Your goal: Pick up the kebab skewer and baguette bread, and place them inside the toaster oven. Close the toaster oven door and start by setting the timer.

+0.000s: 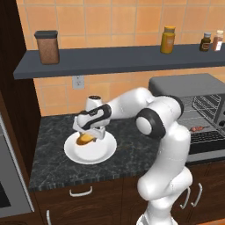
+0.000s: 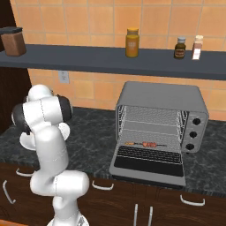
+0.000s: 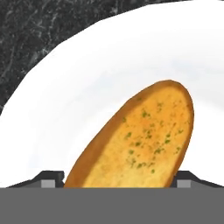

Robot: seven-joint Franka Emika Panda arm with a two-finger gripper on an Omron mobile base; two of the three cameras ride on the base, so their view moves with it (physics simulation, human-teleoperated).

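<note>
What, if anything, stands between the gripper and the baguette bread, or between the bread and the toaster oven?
Nothing visible. The gripper straddles the baguette bread on the white plate, a fingertip at each side. The toaster oven stands open, door down, kebab skewer already on the rack, bare counter between.

golden green-flecked baguette bread (image 3: 140,140), white plate (image 3: 87,87)

The baguette bread (image 1: 85,139) lies on the plate (image 1: 99,154), which sits on the counter (image 1: 52,149) at the left. The gripper (image 1: 90,135) hangs right over the bread, a fingertip on either side. Well to the right stands the toaster oven (image 2: 161,119), its door (image 2: 149,164) down, the kebab skewer (image 2: 143,144) on a rack inside. A shelf (image 2: 132,62) above carries jars.
</note>
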